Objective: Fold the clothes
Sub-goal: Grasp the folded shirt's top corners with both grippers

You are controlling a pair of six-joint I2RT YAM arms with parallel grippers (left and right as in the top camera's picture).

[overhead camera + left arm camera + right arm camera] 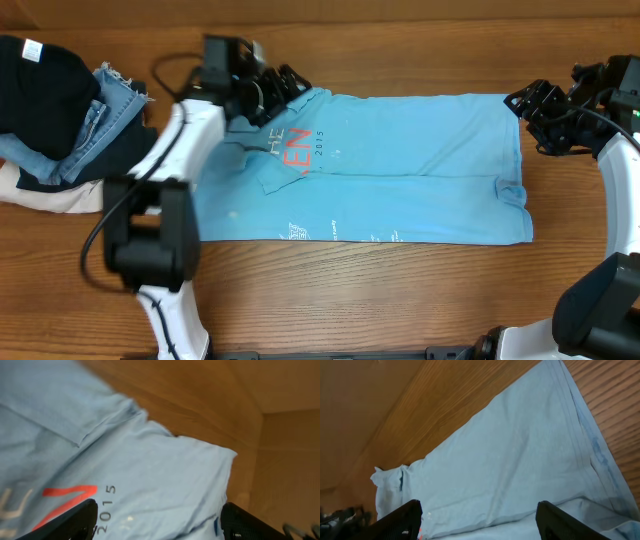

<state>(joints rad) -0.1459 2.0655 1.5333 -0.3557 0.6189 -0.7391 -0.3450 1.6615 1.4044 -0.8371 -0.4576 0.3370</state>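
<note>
Bare wood-grain worktop (400, 290) runs along the near side. On it the sky-blue T-shirt (420, 180) lies spread flat, with small white print (300, 232) by its near hem and red lettering (297, 158) farther in. To the left are heaped a pale cloth (60, 195), jeans (110, 105) and a black garment (40, 90). At the shirt's far-left corner the left end effector (290, 85) hangs over the cloth, fingers (70, 520) wide apart, gripping nothing. At the far-right corner the right end effector (522, 118) gapes too, empty. Beyond, a lighter brown panel (290, 460) meets the worktop.
</note>
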